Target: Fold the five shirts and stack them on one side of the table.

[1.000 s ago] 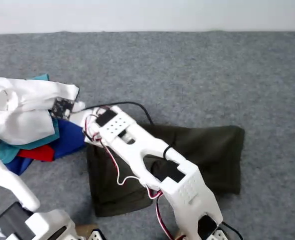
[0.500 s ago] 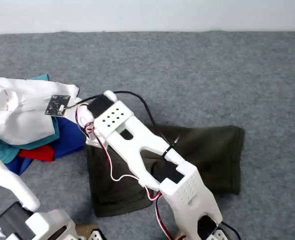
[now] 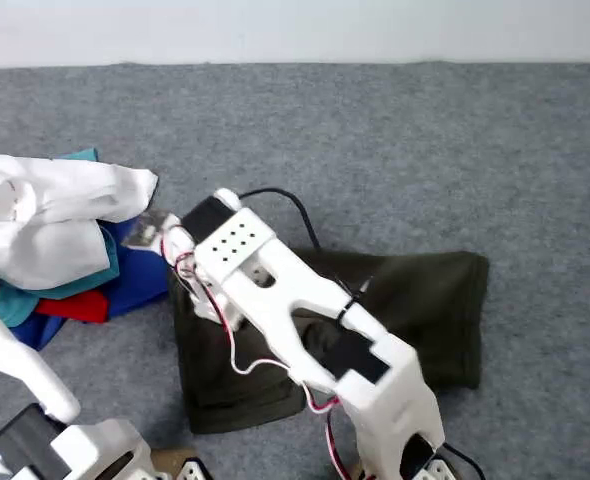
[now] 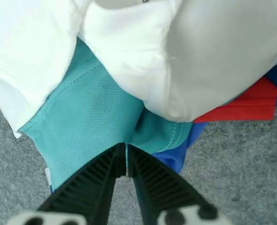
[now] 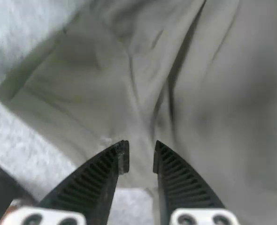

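**Olive shirt lies flat beside a heap of four**

On the grey table [image 3: 425, 150] we see the dark olive shirt [image 3: 425, 310] spread out, with the right arm [image 3: 305, 320] stretched across it. Just beside it, on the left arm's side, sits a heap: a white shirt [image 3: 45, 220] on top, then a teal shirt [image 4: 82, 126], a blue shirt [image 3: 140, 275] and a red shirt [image 3: 75, 305] beneath. The right gripper [image 5: 141, 159] hangs over the olive cloth, jaws slightly apart. The left gripper [image 4: 126, 157] has its jaws drawn together at the teal shirt's edge.

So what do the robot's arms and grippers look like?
Both arms are chunky white plastic. The right arm has little dot holes and thin red, white and black cables running along it. The left arm looks plainer. The left gripper and right gripper are black, ridged and pointy like beaks.
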`<state>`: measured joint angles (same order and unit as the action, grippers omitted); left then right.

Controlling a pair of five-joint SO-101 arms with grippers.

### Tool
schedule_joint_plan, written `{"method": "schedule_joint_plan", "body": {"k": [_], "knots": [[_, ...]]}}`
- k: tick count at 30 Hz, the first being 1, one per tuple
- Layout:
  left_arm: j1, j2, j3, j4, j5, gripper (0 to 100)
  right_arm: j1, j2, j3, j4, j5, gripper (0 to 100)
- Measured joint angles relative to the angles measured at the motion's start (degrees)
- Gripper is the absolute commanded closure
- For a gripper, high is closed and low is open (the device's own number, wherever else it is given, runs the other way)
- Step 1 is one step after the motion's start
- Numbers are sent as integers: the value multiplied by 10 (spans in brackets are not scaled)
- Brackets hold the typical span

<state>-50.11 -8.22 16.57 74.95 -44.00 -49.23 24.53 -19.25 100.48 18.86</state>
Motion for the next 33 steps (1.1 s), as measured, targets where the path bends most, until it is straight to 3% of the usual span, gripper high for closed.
{"method": "schedule_joint_plan", "body": {"k": [11, 22, 33], "knots": [[0, 0, 0, 0, 0, 986, 57, -44, 243, -106, 0, 902], [0, 0, 0, 0, 0, 986, -50, -45, 292, -77, -4, 902], [0, 0, 0, 0, 0, 986, -68, -187, 291, -27, -4, 902]]}}
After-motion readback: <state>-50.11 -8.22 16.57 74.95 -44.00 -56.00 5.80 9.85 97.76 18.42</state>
